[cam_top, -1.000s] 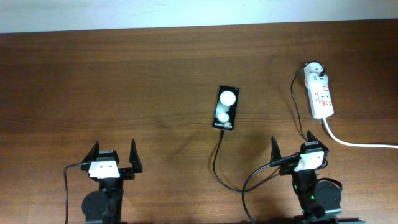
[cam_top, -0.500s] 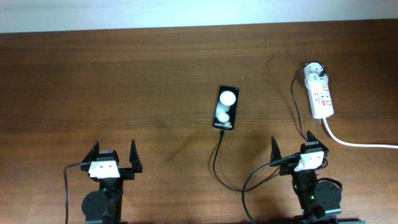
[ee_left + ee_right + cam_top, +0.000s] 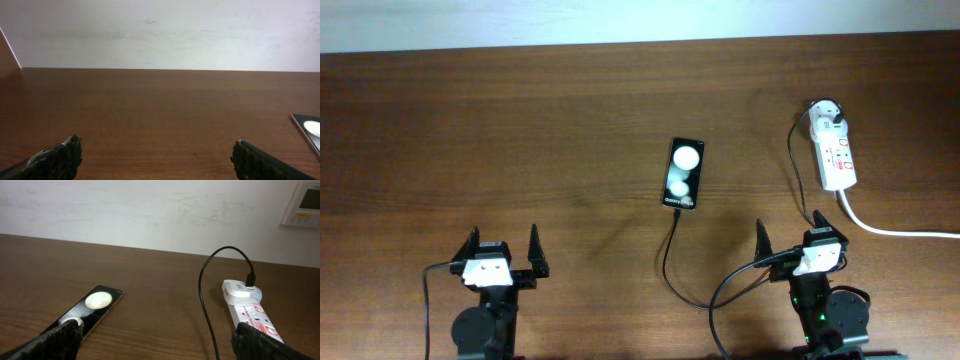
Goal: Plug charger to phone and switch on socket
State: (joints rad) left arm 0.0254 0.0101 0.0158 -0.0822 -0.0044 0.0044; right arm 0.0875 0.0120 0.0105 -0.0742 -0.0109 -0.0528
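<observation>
1. Your left gripper (image 3: 156,146) sits spread wide, holding nothing; the phone (image 3: 309,129) lies ahead to its right.
2. Your right gripper (image 3: 157,328) is spread too, empty; the socket (image 3: 252,321) lies ahead-right, with the charger (image 3: 240,291) plugged into its far end.

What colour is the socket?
The socket is white with red marks, best seen in the right wrist view.

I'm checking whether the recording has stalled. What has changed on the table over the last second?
Nothing visibly changed. The left gripper and the right gripper are open at the table's near edge, holding nothing. The phone, the charger and the socket lie where they were.
</observation>
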